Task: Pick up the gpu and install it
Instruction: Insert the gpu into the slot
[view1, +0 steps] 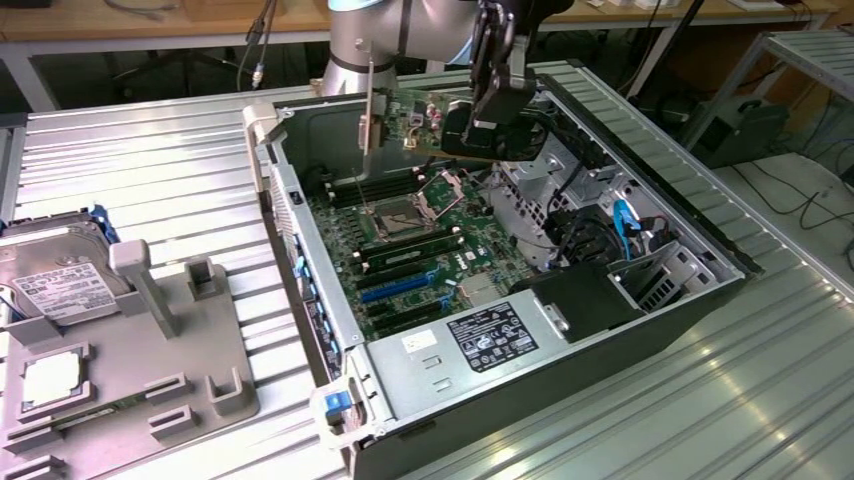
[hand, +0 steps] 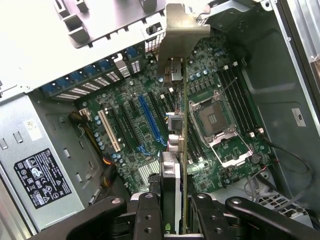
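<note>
The gpu (view1: 416, 112) is up in the air over the far end of the open computer case (view1: 283, 190). It is not in any slot yet. Our gripper (view1: 470, 128) has hold of it: the fingers are partly closed and pinch the thin green card from both sides. The silver bracket (view1: 367, 118) points down at one end. Below lies the motherboard (view1: 434, 250). What could go wrong? We think the card could tip or slip if it bumps the case wall, because it is thin. If it goes down crooked, its edge could miss the slot and scrape the little parts on the board, or hit the open processor socket (hand: 212, 117). The bracket could also catch on the back of the case. The exterior view tells us how high the card is above the board. The wrist view looks along the card's edge, so we can see the long blue slot (hand: 150, 120) lying off to one side of it.
</note>
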